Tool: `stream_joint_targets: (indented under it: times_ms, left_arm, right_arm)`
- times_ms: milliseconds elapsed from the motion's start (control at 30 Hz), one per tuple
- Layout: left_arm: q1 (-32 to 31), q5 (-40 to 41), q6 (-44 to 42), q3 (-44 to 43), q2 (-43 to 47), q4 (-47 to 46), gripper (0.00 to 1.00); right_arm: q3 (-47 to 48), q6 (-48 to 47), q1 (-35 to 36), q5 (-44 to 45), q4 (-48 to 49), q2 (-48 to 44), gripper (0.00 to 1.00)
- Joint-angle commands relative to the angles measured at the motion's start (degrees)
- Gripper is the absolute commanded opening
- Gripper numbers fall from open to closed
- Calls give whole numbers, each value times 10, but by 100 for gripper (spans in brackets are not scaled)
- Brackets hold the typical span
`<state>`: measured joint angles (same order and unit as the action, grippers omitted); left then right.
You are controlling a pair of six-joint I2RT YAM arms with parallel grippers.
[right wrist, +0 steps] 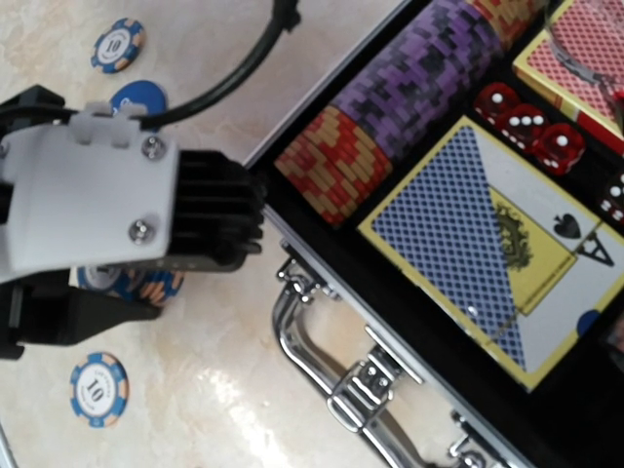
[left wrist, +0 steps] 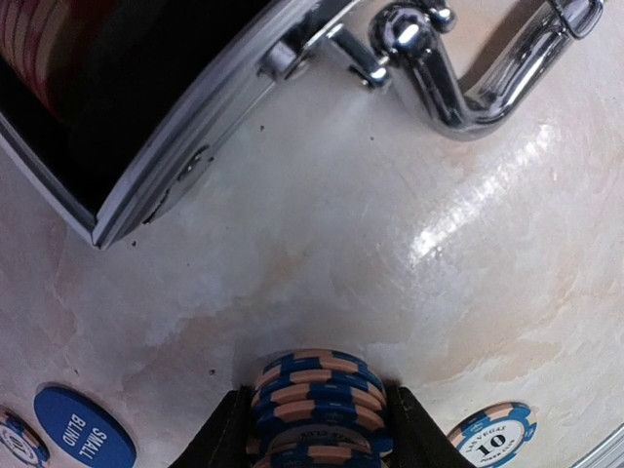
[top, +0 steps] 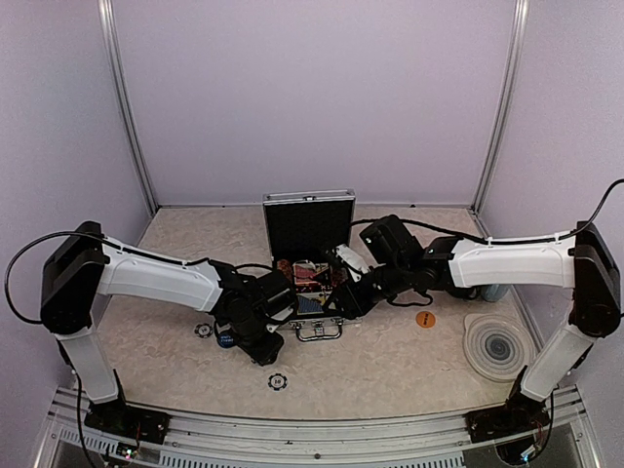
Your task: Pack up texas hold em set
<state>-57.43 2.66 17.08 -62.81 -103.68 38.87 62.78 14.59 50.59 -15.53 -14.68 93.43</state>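
Left gripper (left wrist: 317,398) holds a stack of blue chips (left wrist: 317,375). One black finger (left wrist: 226,434) bears on each side of the stack, and the jaws stand at a medium width. Whether the stack is clear of the table (left wrist: 409,253) cannot be told. The stack sits just left and near of the silver case (top: 309,199), close to its chrome handle (right wrist: 322,361).

Right gripper (top: 336,295) hangs over the open case. Its jaws are part open.

Case condition:
- The case lies at the centre of the table with its lid (top: 309,229) upright on the far side.
- The tray holds a row of purple chips (right wrist: 419,73) and a row of red-and-yellow chips (right wrist: 331,161).
- Red dice (right wrist: 526,122), a blue card deck (right wrist: 468,234) and a red card deck (right wrist: 585,58) lie beside the rows.

Loose parts on the table:
- A blue SMALL BLIND button (left wrist: 83,434) lies left of the held stack.
- A chip marked 10 (left wrist: 492,429) lies right of the stack.
- An orange button (top: 425,319) lies right of the case, apart from it.

A grey ringed coaster (top: 497,343) rests at the near right.
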Motion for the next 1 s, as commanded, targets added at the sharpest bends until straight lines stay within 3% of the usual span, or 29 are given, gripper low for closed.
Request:
stream_joint_targets:
  times_ms: [0, 100, 200, 367, 533, 633, 800, 967]
  left_arm:
    - [-6, -1, -1, -13, -13, 3, 39]
    - [-5, 2, -1, -14, -11, 3, 35]
    - [-5, 3, -1, -17, -11, 5, 38]
    - [-5, 17, 3, -27, -7, 12, 65]
    - [-3, 34, 8, -51, 5, 22, 82]
    - [-2, 43, 8, -67, 16, 34, 98]
    - [-1, 49, -16, -97, 45, 77, 99]
    - [0, 114, -114, -144, 76, 139, 99]
  right_arm:
    - [5, -4, -5, 0, 8, -3, 48]
    - [6, -4, -5, 0, 8, -2, 47]
    - [6, -4, -5, 0, 8, -4, 48]
    - [3, -3, -5, 0, 8, -5, 48]
    - [1, -2, -5, -2, 9, -5, 48]
    - [1, -2, -5, -3, 10, -4, 48]
    - [1, -5, -5, -4, 12, -4, 48]
    - [3, -14, -5, -6, 14, 0, 48]
